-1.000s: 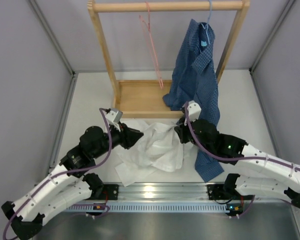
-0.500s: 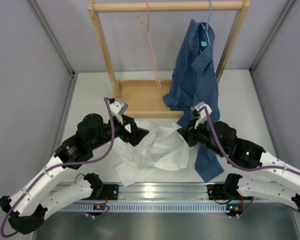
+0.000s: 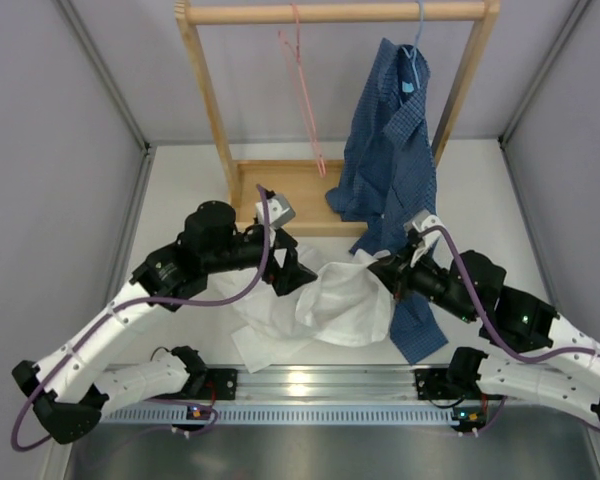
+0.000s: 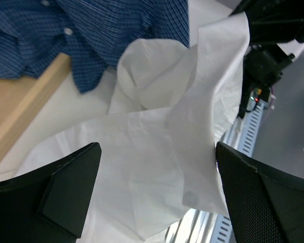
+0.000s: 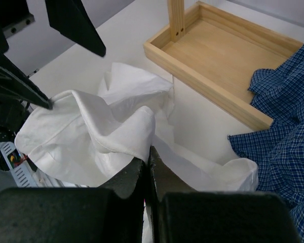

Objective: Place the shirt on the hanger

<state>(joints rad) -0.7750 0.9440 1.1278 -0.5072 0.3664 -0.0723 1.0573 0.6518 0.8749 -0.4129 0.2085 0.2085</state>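
The white shirt [image 3: 325,300] lies crumpled on the table in front of the wooden rack, with one edge lifted at its right side. My right gripper [image 3: 385,270] is shut on that raised fold [image 5: 142,126], its fingertips pressed together on the cloth. My left gripper [image 3: 288,272] hovers over the shirt's left part, jaws wide open, with only the white cloth [image 4: 157,152] below and nothing between its fingers [image 4: 66,192]. The pink hanger [image 3: 305,90] hangs by its hook from the rack's top rail, bare and away from both grippers.
The wooden rack [image 3: 205,100] has a tray base [image 3: 280,195] just behind the shirt. A dark blue checked shirt [image 3: 390,150] hangs on a light blue hanger [image 3: 417,45] at the rail's right, its hem draping onto the table by my right arm. Grey walls close both sides.
The left gripper opened, let go of the shirt and moved right and up over it. The right gripper drew back to the right, lifting the shirt's edge with it.
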